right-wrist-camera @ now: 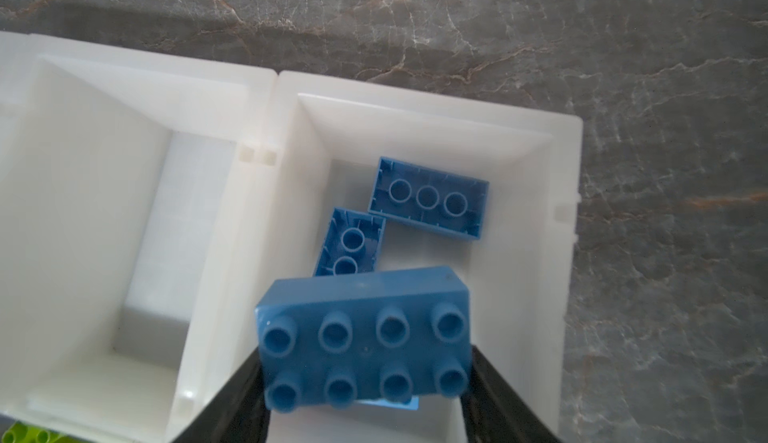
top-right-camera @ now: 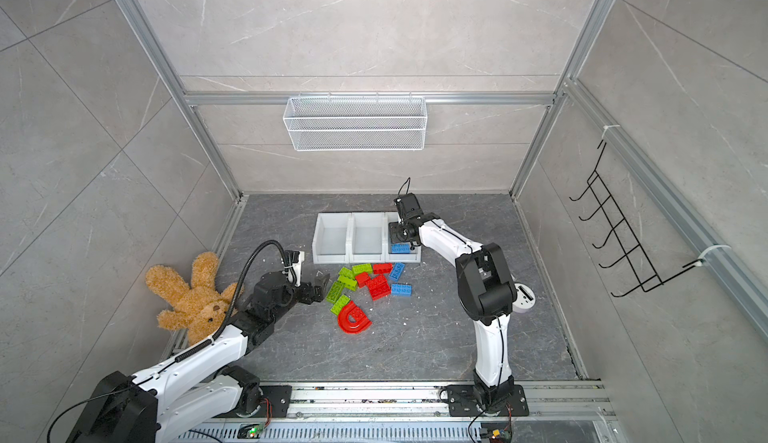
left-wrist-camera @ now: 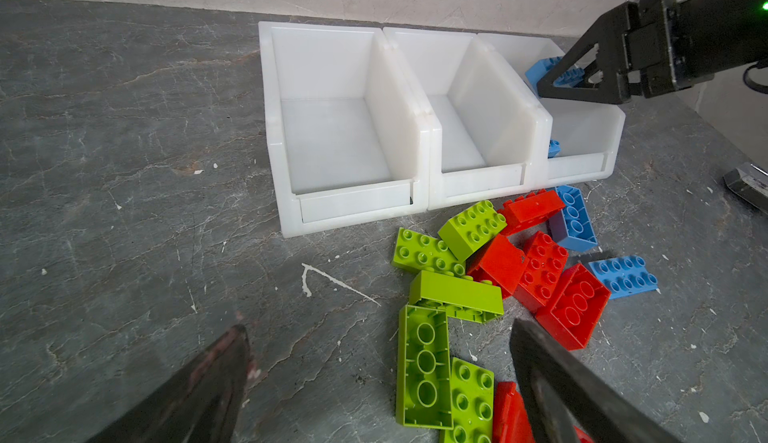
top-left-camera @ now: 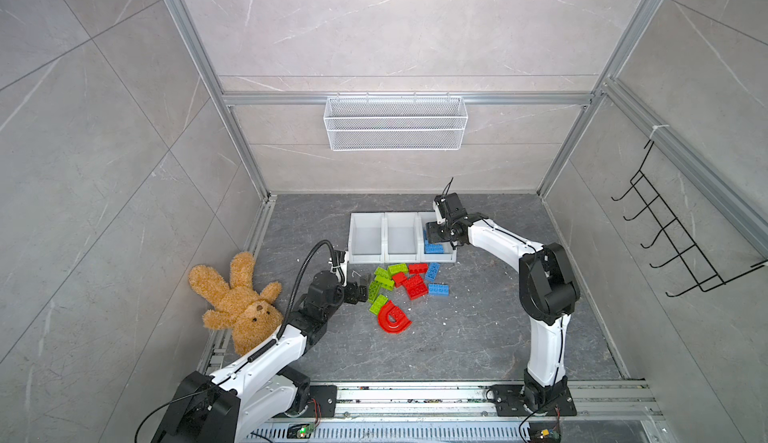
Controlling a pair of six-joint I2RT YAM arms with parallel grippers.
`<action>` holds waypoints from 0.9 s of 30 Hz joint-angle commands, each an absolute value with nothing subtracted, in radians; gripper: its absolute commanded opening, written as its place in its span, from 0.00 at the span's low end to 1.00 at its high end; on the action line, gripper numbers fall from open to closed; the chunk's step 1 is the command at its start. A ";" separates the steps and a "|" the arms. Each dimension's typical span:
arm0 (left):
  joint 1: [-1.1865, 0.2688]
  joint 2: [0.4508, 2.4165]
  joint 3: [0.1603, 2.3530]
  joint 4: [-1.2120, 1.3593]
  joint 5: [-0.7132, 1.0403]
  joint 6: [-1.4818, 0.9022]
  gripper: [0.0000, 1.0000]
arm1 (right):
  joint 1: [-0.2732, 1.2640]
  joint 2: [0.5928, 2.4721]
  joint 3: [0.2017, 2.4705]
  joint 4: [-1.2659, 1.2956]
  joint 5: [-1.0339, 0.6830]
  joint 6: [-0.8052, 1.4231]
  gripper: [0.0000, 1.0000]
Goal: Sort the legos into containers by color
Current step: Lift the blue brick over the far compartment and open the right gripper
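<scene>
Three white containers stand in a row at the back; the left one and the middle one hold nothing. My right gripper hangs over the right container, shut on a blue brick held by its ends, studs toward the camera. Blue bricks lie in that container below it. In front of the containers lies a pile of green bricks, red bricks, blue bricks and a red arch. My left gripper is open, low beside the green bricks.
A brown teddy bear lies at the left wall beside my left arm. A white wire basket hangs on the back wall and a black hook rack on the right wall. A metal rail runs along the front.
</scene>
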State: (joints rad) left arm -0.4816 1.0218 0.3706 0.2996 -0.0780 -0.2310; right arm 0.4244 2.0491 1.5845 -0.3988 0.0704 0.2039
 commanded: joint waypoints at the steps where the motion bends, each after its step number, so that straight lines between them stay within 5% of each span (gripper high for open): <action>1: -0.479 1.019 0.381 0.333 -0.095 -0.209 1.00 | 0.414 2.106 1.636 -0.410 0.065 0.187 0.51; 14: -0.479 1.013 0.382 0.332 -0.092 -0.207 1.00 | 0.405 2.109 1.647 -0.413 0.047 0.197 0.63; 22: -0.479 1.014 0.382 0.331 -0.092 -0.207 0.99 | 0.405 2.020 1.625 -0.453 0.046 0.181 0.79; 23: -0.479 1.014 0.382 0.331 -0.092 -0.207 0.99 | 0.405 2.000 1.613 -0.454 0.046 0.181 0.83; 24: -0.480 1.014 0.382 0.330 -0.092 -0.207 0.99 | 0.406 1.978 1.598 -0.460 0.046 0.178 0.99; 27: -0.479 1.010 0.381 0.330 -0.091 -0.208 1.00 | 0.413 1.894 1.541 -0.463 0.033 0.179 0.99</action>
State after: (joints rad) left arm -0.4816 1.0218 0.3706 0.2993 -0.0780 -0.2310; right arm 0.4053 1.9934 1.5887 -0.4232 0.0502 0.1860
